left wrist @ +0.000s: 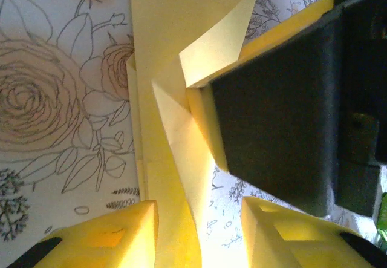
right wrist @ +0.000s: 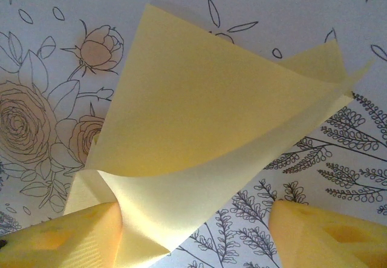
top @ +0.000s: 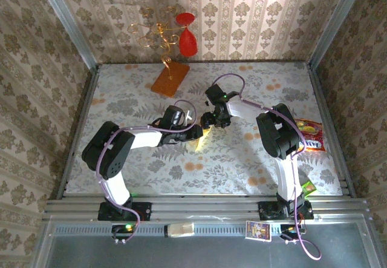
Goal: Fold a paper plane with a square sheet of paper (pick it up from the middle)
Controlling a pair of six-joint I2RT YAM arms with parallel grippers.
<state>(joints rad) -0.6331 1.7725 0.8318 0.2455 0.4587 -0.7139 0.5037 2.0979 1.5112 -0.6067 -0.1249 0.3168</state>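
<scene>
Partly folded paper [left wrist: 172, 44] (flap lifted), left end effector [left wrist: 198, 219] parted around it.

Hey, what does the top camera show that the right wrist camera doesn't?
Top camera: the left arm and right arm whole, an orange-brown slab with gold wire at the far side, a snack packet at the right edge. Right wrist camera: the square sheet of paper up close, its upper flap lifted, and yellow fingertips standing apart. Both: that sheet on the floral table cover.
</scene>
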